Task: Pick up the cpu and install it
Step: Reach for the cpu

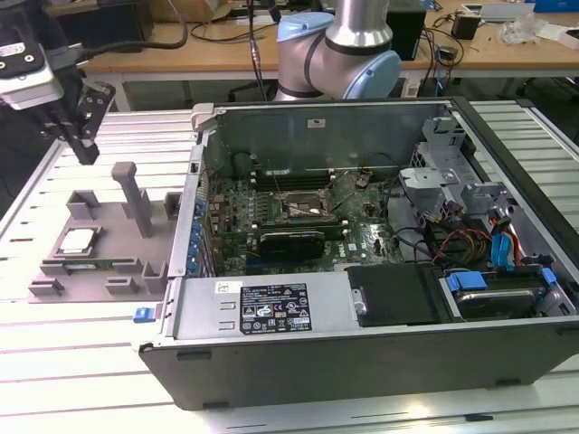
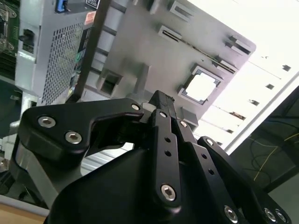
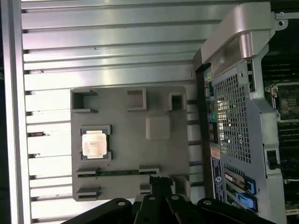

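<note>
The cpu (image 1: 77, 240), a small square chip with a shiny silver top, lies in a recess of the grey tray (image 1: 109, 271) at the exterior view's left. Both wrist views show it too: cpu (image 3: 94, 143) on the tray (image 3: 126, 123), and cpu (image 2: 202, 87) on the tray (image 2: 140, 51). My gripper (image 1: 87, 152) hangs in the air above and behind the tray, apart from the chip. Its black fingers (image 3: 161, 182) meet at one tip with nothing between them, and the gripper (image 2: 161, 99) reads the same from the other side.
An open computer case (image 1: 362, 362) lies to the right of the tray, with the black motherboard socket (image 1: 298, 206) in the middle of its board. A grey upright post (image 1: 134, 194) stands on the tray. The arm's base (image 1: 339, 50) rises behind the case.
</note>
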You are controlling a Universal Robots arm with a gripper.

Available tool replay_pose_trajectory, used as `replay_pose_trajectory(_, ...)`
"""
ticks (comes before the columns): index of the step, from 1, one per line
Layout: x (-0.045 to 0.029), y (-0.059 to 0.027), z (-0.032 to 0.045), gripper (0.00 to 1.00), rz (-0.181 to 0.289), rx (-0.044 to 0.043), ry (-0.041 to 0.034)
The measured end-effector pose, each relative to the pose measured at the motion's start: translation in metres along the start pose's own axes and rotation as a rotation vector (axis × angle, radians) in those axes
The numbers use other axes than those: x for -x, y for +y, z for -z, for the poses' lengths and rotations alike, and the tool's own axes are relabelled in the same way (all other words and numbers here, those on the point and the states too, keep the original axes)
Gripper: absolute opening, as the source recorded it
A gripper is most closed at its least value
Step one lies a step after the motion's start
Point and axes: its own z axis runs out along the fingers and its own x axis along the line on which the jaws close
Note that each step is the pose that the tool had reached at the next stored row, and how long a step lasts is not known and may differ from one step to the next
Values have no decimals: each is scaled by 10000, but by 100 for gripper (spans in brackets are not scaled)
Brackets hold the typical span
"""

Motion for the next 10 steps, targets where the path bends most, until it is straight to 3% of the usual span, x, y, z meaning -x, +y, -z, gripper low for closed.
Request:
replay_pose_trajectory(3, -100, -8, -23, 11, -1, 1, -2)
replay_pose_trajectory(5, -199, 12, -84, 11, 1, 1, -3)
replay_pose_trajectory(10, -307, 65, -158, 11, 1, 1, -3)
